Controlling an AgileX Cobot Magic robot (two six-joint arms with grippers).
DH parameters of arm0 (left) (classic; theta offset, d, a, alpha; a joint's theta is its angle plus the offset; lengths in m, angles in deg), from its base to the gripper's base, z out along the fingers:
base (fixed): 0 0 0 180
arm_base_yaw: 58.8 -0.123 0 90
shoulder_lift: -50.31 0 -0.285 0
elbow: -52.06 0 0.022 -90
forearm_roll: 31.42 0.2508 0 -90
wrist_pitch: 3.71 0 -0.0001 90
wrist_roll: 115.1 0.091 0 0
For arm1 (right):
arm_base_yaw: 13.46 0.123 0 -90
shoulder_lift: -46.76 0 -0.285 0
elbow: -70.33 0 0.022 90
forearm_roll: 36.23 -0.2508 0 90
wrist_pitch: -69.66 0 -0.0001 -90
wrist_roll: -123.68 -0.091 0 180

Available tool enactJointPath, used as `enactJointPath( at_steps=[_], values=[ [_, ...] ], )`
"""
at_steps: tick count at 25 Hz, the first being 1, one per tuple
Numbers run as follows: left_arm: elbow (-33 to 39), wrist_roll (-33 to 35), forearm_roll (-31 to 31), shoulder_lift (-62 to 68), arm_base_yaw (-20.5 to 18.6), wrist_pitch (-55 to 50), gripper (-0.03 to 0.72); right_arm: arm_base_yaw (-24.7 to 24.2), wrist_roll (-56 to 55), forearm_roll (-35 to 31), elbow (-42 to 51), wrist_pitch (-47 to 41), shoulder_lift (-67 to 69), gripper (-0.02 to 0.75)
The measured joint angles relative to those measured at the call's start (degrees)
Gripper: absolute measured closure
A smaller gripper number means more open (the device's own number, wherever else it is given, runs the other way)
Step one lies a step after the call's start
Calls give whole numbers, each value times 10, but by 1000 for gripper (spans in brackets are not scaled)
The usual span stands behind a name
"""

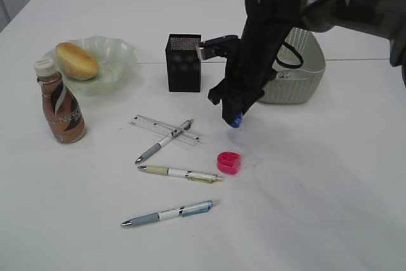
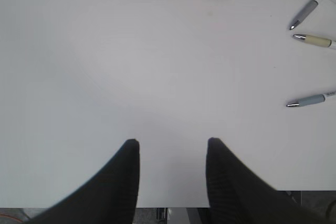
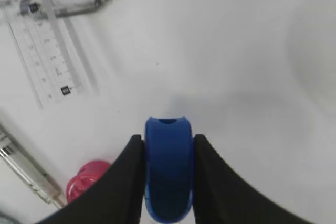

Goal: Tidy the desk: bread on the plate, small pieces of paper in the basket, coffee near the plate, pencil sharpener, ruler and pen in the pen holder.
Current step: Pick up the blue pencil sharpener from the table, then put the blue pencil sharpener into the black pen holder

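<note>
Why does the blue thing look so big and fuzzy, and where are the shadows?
Right wrist view: the blue sharpener sits close to the lens between the jaws, so its lower part blurs; the ruler looks sharper. Exterior view: only a faint shadow beside the pink sharpener; lighting is soft and even.

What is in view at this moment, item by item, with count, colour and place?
bread: one, golden-brown, on the plate
plate: one, pale green, far left
coffee: one, brown, white cap, front of plate
pen holder: one, black mesh, centre back
basket: one, sage green, behind right arm
ruler: one, clear, under a pen
pens: three, centre front
pink sharpener: one, on desk
blue sharpener: one, held above desk
left gripper: open, empty
right gripper: shut on blue sharpener
</note>
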State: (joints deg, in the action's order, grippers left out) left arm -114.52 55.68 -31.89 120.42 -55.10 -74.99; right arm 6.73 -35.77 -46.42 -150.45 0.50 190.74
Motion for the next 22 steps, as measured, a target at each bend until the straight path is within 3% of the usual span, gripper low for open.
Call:
enactJointPath(
  at_steps=[5, 14, 22],
  values=[
    [0, 0, 0, 0, 0, 0, 381, 0, -27, 0, -31, -5, 0, 552],
    [0, 0, -3, 0, 0, 0, 381, 0, -223, 0, -33, -7, 0, 552],
    [0, 0, -11, 0, 0, 0, 381, 0, -247, 4, -33, -10, -27, 552]
  ],
)
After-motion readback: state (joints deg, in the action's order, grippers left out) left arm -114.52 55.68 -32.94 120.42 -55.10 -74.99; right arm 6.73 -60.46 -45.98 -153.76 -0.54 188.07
